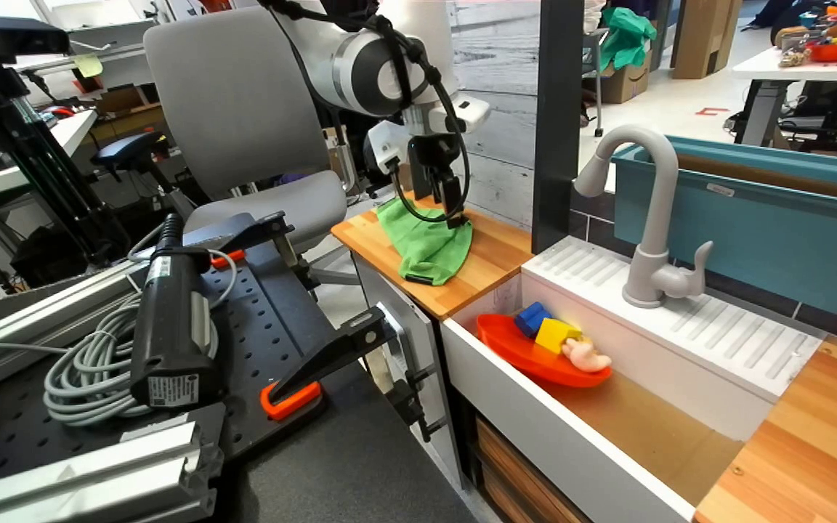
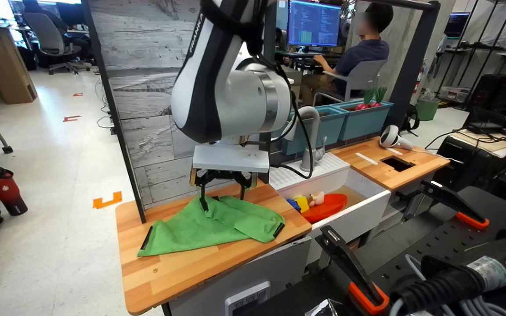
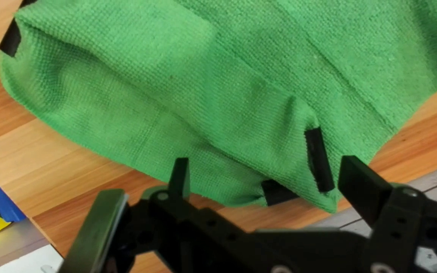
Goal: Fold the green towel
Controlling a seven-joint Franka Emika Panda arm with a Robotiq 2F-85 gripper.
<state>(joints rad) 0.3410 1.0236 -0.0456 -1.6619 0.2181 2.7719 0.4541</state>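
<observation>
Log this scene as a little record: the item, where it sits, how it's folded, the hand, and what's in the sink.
Item: green towel with black strips
Location: on the wooden counter
Fold: partly folded over, layers overlapping
Grasp: hand open over the towel's edge; contact unclear
Nearby: sink holding red dish, blue piece, yellow block, pink item

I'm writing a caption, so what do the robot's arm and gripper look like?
The arm is rounded, white and black, with a silvery ring and dark lettering; black cables run outside it. The gripper is mostly black, with slim jointed fingers, below a pale block.
</observation>
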